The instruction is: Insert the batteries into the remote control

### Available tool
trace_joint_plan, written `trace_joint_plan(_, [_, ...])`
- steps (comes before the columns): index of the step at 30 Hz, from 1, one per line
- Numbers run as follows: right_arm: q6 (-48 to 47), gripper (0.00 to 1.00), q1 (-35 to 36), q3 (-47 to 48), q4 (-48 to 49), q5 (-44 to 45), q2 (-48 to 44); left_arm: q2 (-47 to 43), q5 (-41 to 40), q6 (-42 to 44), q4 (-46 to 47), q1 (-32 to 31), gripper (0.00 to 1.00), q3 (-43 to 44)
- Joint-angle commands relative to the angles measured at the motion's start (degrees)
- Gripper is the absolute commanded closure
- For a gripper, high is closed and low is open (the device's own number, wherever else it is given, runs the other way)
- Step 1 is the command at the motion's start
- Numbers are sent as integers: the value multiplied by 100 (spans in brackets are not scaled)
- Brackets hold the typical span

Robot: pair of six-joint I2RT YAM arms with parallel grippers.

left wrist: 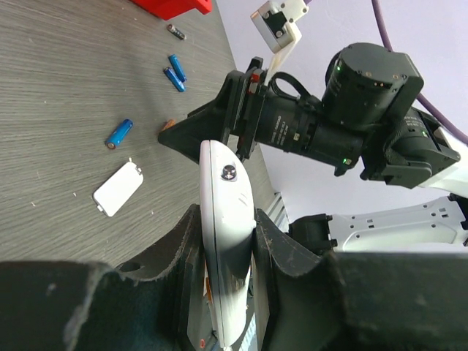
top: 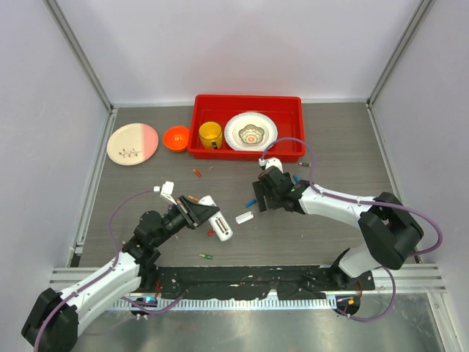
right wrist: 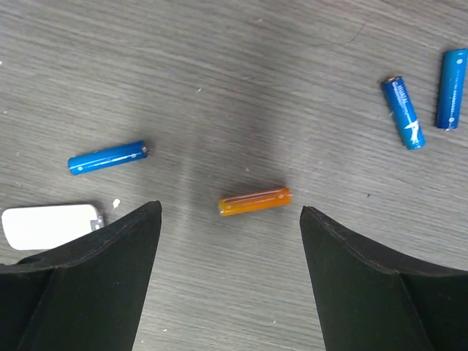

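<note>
My left gripper point(top: 203, 215) is shut on the white remote control point(top: 220, 226) and holds it above the table. In the left wrist view the remote point(left wrist: 227, 219) stands edge-on between the pads. Its white back cover point(top: 244, 217) lies loose on the table. My right gripper point(top: 261, 195) is open and hangs low over an orange battery point(right wrist: 254, 201), which lies between the jaws without touching them. A blue battery point(right wrist: 107, 158) lies to its left near the cover point(right wrist: 47, 225). Two more blue batteries point(right wrist: 403, 112) lie at the upper right.
A red tray point(top: 293, 150) at the back holds a yellow cup point(top: 210, 134) and a patterned bowl point(top: 250, 131). An orange bowl point(top: 176, 138) and a pink-and-cream plate point(top: 132, 144) stand left of it. Orange batteries point(top: 196, 174), a red one point(top: 210, 232) and a green one point(top: 206, 256) lie scattered.
</note>
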Motion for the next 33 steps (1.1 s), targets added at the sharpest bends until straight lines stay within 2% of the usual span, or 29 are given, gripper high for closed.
trace_joint_plan(1, [-377,20,-341,142,156,-320,-31,-46,105,83,407,-22,100,-85])
trace_joint_plan(6, [-448,23,-711,-77,314,-856,-180,-125,79,136,407,-22,100,-112])
trace_joint_plan(10, [-544,25,-729,-165,376,-1094,-163,-90,43,171,389,-22,100,-112])
trace_joint_plan(20, [-597,24,-738,-210,438,-1051,48,60,35,171,451,-22,100,-120])
trace_joint_plan(33, [-615,32,-756,-69,306,-1095,259,95,8,171,459,-30,100,-129])
